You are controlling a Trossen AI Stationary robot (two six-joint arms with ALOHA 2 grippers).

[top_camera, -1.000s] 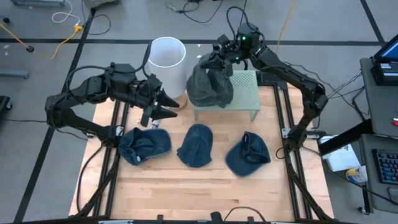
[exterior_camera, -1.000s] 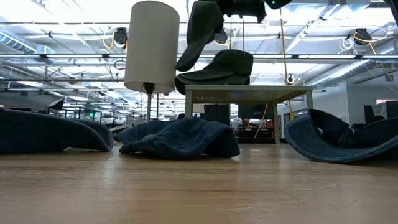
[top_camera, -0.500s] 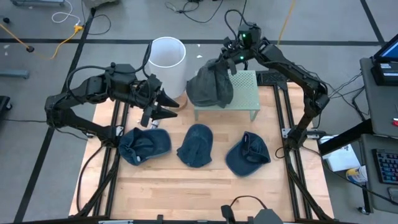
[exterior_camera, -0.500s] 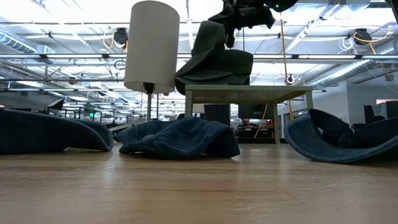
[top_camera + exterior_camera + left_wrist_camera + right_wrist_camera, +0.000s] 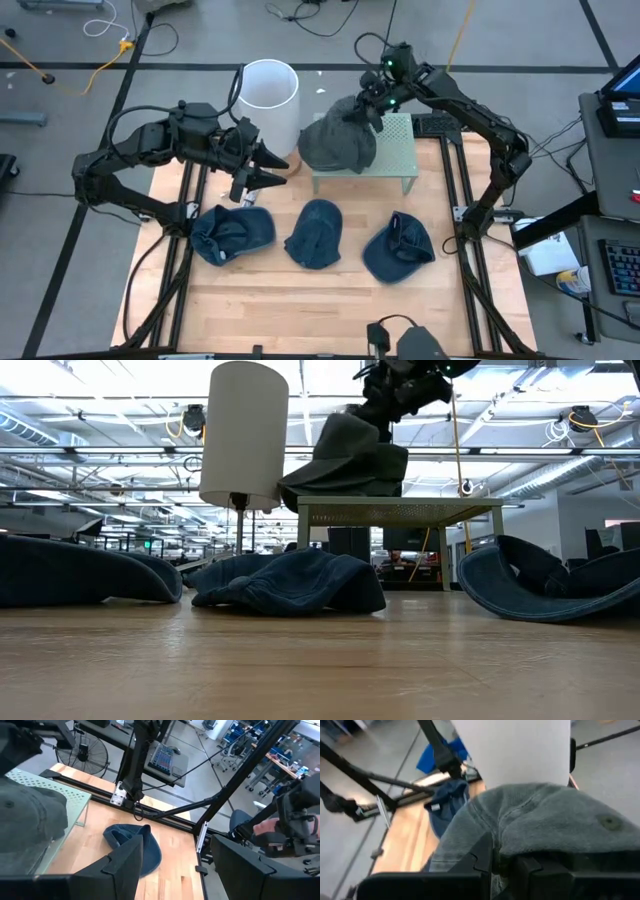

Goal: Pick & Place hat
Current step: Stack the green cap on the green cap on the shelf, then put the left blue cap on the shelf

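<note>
A grey hat (image 5: 336,146) sits slumped on a pale green perforated stand (image 5: 396,152) at the table's far side; the low view shows the grey hat (image 5: 345,460) resting on the stand top (image 5: 400,510). My right gripper (image 5: 372,108) is at the hat's far right upper side and shut on it. My left gripper (image 5: 272,172) hovers open above the table's left part, beside the white cylinder (image 5: 270,92), and touches nothing. Three blue hats (image 5: 232,232) (image 5: 316,232) (image 5: 398,248) lie in a row on the wood. My right gripper (image 5: 496,862) pinches a raised fold of the grey hat's cloth (image 5: 506,846) between its two fingers. It comes slanting down from the far right. The hat's bulk (image 5: 555,820) rests on the stand below the fingers, its cloth slack.
The tall white cylinder (image 5: 244,432) stands just left of the stand. The blue hats fill the table's middle band; bare wood (image 5: 320,310) lies along the near edge. Black frame rails (image 5: 462,190) run along both sides.
My right gripper has moved toward the table's right and down, still shut on the grey hat. The held part of the hat, which hung high above the stand, has come down, and the hat has slumped into a low heap on the stand top.
</note>
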